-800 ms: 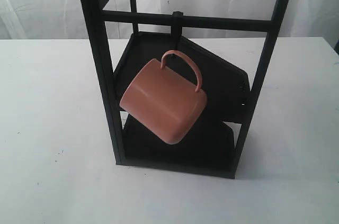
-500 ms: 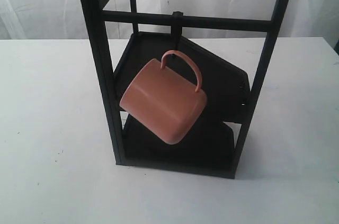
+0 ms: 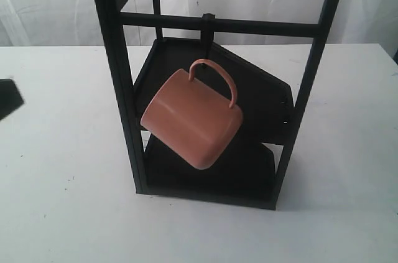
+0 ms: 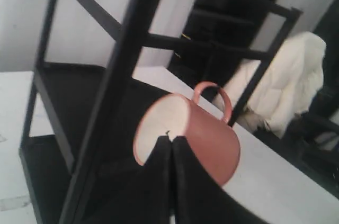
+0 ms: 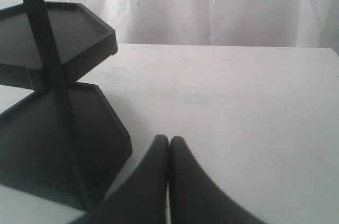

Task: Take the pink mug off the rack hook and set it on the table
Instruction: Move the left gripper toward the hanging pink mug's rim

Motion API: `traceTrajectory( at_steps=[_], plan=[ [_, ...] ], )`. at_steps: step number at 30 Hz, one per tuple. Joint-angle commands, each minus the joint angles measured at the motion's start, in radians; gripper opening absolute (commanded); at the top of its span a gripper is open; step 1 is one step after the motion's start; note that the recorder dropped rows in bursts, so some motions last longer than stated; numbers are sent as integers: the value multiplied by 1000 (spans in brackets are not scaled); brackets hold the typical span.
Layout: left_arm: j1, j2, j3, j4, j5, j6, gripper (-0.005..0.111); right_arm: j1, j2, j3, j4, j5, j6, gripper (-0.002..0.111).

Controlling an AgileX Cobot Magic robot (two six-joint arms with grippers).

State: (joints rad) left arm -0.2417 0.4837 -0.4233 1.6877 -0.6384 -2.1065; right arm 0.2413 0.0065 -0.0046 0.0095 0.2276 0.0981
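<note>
The pink mug [image 3: 191, 125] hangs tilted by its thin loop handle from the rack hook [image 3: 206, 33] under the crossbar of the black rack [image 3: 118, 83]. In the left wrist view the pink mug [image 4: 212, 139] shows its cream inside, with my left gripper [image 4: 170, 140] shut and empty in front of its mouth, apart from it. A dark corner of the left gripper [image 3: 9, 96] enters the exterior view at the left edge. My right gripper [image 5: 168, 140] is shut and empty, low over the table [image 5: 238, 107], beside the rack's lower tray [image 5: 58, 144]. It does not show in the exterior view.
The rack's two angular tray shelves [image 3: 267, 98] sit behind and below the mug. White table [image 3: 56, 201] spreads on both sides of the rack. A white curtain hangs behind, and a white cloth [image 4: 286, 86] lies past the table in the left wrist view.
A dark part of the left gripper has come into the exterior view at the left edge. The mug and rack have not moved.
</note>
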Motion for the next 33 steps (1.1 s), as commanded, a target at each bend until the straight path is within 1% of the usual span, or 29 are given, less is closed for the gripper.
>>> traceTrajectory(
  at_steps=[1, 3, 4, 5, 8, 9, 10, 12, 15, 19, 23, 25, 29, 33],
  plan=[
    [-3, 152, -87, 57, -99, 45, 2, -4, -7, 5, -3, -5, 5, 0],
    [-3, 214, -112, 57, -106, 113, 10, -4, -7, 5, -3, -5, 5, 0],
    [-3, 243, -123, 57, -112, 130, 18, -4, -7, 5, -3, -5, 5, 0],
    [-3, 271, -131, 57, -112, 144, 28, -4, -7, 5, -3, -5, 5, 0],
    [-3, 343, -147, 57, -99, 179, 63, -4, -7, 5, -3, -5, 5, 0],
    [-3, 367, -152, 57, -83, 179, 71, -4, -7, 5, -3, -5, 5, 0],
    [-3, 386, -159, 57, -75, 183, 74, -4, -7, 5, -3, -5, 5, 0],
    [-3, 426, -172, 57, -79, 228, 74, -4, -7, 5, -3, -5, 5, 0],
    [-3, 470, -201, 57, -113, 278, 68, -4, -7, 5, -3, -5, 5, 0],
    [-3, 508, -238, 57, -192, 312, 68, -4, -7, 5, -3, -5, 5, 0],
    [-5, 546, -245, 57, -275, 389, 68, -4, -7, 5, -3, -5, 5, 0],
    [-5, 560, -245, 57, -291, 412, 69, -4, -7, 5, -3, -5, 5, 0],
    [-5, 582, -245, 57, -293, 467, 76, -4, -7, 5, -3, -5, 5, 0],
    [-32, 600, -245, 46, -293, 500, 76, -4, -7, 5, -3, -5, 10, 0]
  ],
)
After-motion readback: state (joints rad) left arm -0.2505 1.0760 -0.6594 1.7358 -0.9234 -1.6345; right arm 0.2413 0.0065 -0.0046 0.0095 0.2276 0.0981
